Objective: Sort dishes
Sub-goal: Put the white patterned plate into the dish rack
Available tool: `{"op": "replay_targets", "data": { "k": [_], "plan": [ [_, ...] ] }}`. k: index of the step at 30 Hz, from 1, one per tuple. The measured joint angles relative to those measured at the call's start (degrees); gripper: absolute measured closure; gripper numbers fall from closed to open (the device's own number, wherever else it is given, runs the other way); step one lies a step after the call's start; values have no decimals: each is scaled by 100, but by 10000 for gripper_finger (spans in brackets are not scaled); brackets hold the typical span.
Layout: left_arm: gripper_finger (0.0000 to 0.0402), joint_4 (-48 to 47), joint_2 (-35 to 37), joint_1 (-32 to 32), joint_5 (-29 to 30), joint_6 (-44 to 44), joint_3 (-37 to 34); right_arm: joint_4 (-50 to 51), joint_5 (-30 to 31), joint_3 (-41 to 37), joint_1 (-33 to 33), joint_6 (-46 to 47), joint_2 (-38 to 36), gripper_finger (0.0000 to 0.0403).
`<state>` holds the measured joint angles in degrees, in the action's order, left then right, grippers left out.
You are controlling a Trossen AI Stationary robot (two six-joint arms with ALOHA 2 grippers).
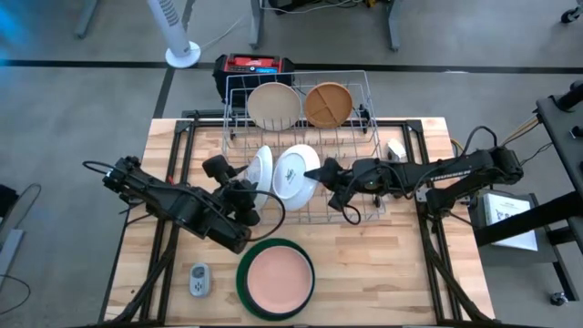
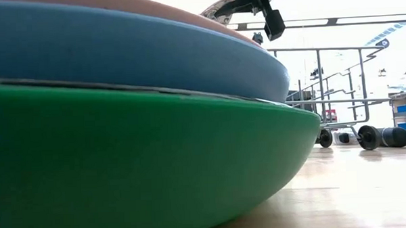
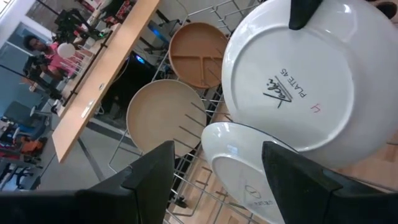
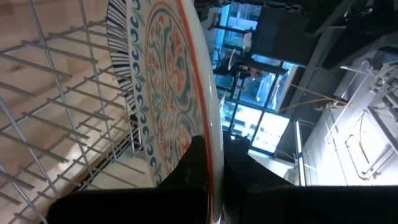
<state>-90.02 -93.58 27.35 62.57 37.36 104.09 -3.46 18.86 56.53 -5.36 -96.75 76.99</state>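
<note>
White plate (image 1: 293, 173) upright in wire rack (image 1: 364, 120) front: rigid, glossy, breakable, slippery. Right claw (image 1: 319, 170) clenched on its rim; best hold. Left claw (image 1: 246, 189) released beside rack.

green plate (image 2: 123, 164) cropped, blocking low view; rack (image 2: 337, 89) blurred

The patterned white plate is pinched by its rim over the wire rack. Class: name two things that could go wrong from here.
1. The right gripper holds the patterned plate only at its edge, so it may slip or swing into the rack wires.
2. A second white plate stands right beside it, before the open left gripper; the two plates could knock together.
</note>
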Motion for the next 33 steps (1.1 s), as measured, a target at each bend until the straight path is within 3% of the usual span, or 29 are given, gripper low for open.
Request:
{"op": "replay_targets", "data": {
  "k": [33],
  "plan": [
    [171, 2, -3, 42, -14, 173, -10, -35, -701, 22, 273, 6, 461, 403]
  ]
}}
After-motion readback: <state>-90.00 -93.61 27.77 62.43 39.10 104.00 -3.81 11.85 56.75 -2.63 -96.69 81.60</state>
